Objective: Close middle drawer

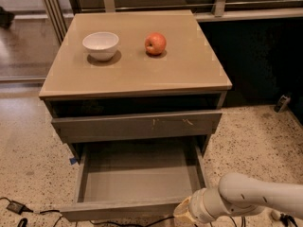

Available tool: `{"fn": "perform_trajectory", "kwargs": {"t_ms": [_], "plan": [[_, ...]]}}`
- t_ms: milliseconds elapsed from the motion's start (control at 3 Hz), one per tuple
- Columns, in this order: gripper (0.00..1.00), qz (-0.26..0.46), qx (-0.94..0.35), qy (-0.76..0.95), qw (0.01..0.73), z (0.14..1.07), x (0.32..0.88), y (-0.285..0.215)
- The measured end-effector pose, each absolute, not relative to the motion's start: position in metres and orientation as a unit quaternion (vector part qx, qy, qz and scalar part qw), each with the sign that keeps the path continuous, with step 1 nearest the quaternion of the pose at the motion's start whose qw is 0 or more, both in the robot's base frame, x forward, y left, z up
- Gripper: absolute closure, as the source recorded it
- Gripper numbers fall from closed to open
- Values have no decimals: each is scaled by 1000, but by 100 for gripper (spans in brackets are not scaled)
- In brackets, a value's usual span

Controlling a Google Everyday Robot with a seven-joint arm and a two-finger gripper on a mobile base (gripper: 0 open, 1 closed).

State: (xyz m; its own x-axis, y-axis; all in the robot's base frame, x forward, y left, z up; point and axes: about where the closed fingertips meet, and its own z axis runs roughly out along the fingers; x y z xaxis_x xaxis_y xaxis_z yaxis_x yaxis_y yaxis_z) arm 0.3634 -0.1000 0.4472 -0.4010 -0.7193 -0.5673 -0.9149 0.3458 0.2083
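The middle drawer (pixel 137 176) is pulled far out of the grey-brown cabinet. It is wide, shallow and empty, and its plain front panel (pixel 118 210) sits near the bottom edge of the view. My gripper (pixel 185 213) is at the end of the white arm (pixel 255 197), low at the bottom right. It is right at the front right corner of the drawer's front panel. Its tip is partly cut off by the frame edge.
Above the open drawer is a grey drawer front with pale scratch marks (pixel 137 125). On the cabinet top (pixel 189 74) stand a white bowl (pixel 101 44) and a red apple (pixel 155 43). Black cables (pixel 19 207) lie on the speckled floor at the bottom left.
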Motion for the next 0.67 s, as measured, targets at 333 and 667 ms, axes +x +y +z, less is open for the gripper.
{"fn": "perform_trajectory", "kwargs": {"t_ms": [333, 667], "plan": [[100, 260, -511, 799, 179, 422, 361, -92], [83, 261, -511, 799, 178, 419, 360, -90]]}}
